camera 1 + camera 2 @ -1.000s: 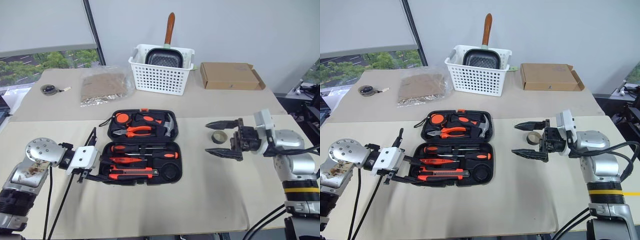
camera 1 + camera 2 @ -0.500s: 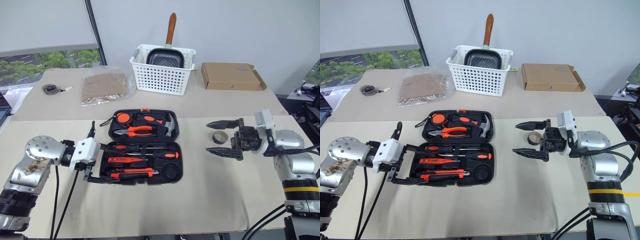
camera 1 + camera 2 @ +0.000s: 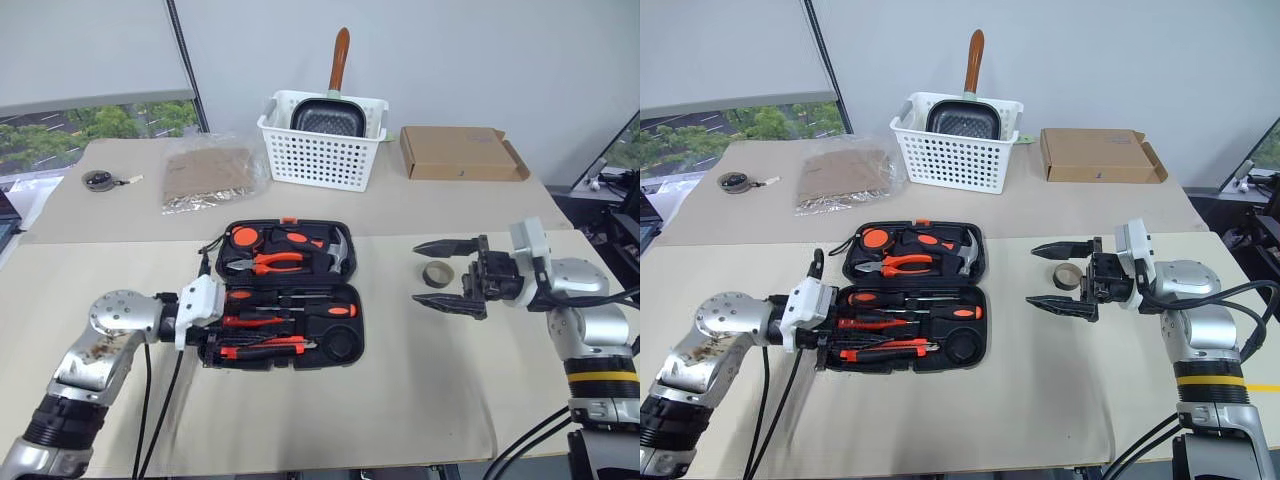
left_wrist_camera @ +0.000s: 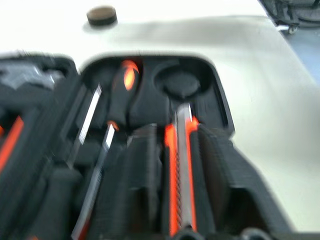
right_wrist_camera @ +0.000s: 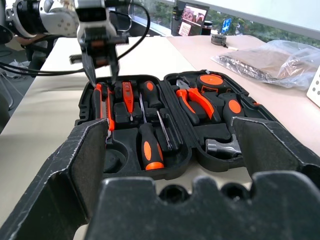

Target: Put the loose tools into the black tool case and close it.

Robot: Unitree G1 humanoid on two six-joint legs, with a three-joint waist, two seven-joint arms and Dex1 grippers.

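"Where is the left claw (image 5: 104,79)?"

"At the nine o'clock edge of the black tool case (image 3: 357,330), over the end of the utility knife (image 3: 262,349). I cannot tell whether it is clenched or released."

"And the case?"

"It lies open and flat in the middle of the counter (image 3: 420,400), lid half at twelve o'clock. The knife sits in the nearest recess, and the long screwdrivers (image 3: 300,310) lie just beyond it."

"The right claw (image 3: 416,272)?"

"Spread wide, grasping nothing, at three o'clock from the case and pointing toward it. The tape ring (image 3: 437,273) lies loose on the counter there, seen between its two prongs."

"Further out?"

"A white basket (image 3: 320,150) at twelve o'clock from the case, and a cardboard box (image 3: 462,152) at about two."
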